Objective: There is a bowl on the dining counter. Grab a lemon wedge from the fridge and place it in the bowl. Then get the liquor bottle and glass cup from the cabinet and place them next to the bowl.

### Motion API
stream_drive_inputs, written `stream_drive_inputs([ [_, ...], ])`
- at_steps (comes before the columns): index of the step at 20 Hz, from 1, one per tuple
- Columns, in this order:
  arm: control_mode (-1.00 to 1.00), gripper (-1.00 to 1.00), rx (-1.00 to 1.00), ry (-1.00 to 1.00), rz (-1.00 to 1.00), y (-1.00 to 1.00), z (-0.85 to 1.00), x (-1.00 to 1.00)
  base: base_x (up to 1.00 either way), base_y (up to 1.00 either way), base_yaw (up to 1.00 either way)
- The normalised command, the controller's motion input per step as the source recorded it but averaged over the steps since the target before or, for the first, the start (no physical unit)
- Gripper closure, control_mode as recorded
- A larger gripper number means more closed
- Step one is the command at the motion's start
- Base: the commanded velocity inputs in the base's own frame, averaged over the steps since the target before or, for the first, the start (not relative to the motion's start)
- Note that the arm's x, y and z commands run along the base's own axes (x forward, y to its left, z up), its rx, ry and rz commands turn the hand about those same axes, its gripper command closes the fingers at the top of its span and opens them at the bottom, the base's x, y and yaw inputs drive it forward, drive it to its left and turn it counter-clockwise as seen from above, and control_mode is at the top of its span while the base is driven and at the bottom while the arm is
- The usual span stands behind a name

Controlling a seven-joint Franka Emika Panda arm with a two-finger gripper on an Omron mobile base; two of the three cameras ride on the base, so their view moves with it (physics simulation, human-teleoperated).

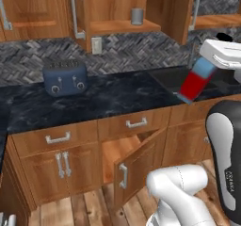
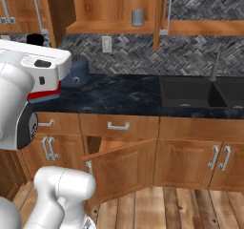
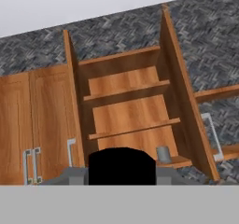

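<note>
Grey glass cup (image 1: 137, 16) at shelf edge | claw (image 1: 188, 94) grips liquor bottle (image 1: 196, 80) in front of counter (image 1: 108, 98)

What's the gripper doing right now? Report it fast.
Gripper: closed on the liquor bottle, red with a blue top, carried tilted in front of the counter.

I see the open cabinet (image 1: 117, 13), its doors (image 1: 79, 15) swung wide; the glass cup (image 1: 137, 16) stands alone at five o'clock on its shelf, with free room left of it and above.
</note>
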Motion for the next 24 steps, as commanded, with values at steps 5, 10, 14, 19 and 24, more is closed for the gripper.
stream_drive_inputs([
  [5,1.0,1.0,0.0,0.0,0.0,0.0,0.0,0.0,-1.0,0.18,-0.03],
  [10,1.0,1.0,0.0,0.0,0.0,0.0,0.0,0.0,-1.0,0.05,-0.01],
  [14,1.0,1.0,0.0,0.0,0.0,0.0,0.0,0.0,-1.0,0.0,0.0],
  [19,1.0,1.0,0.0,0.0,0.0,0.0,0.0,0.0,-1.0,0.0,0.0],
  [24,1.0,1.0,0.0,0.0,0.0,0.0,0.0,0.0,-1.0,-0.04,0.0],
])
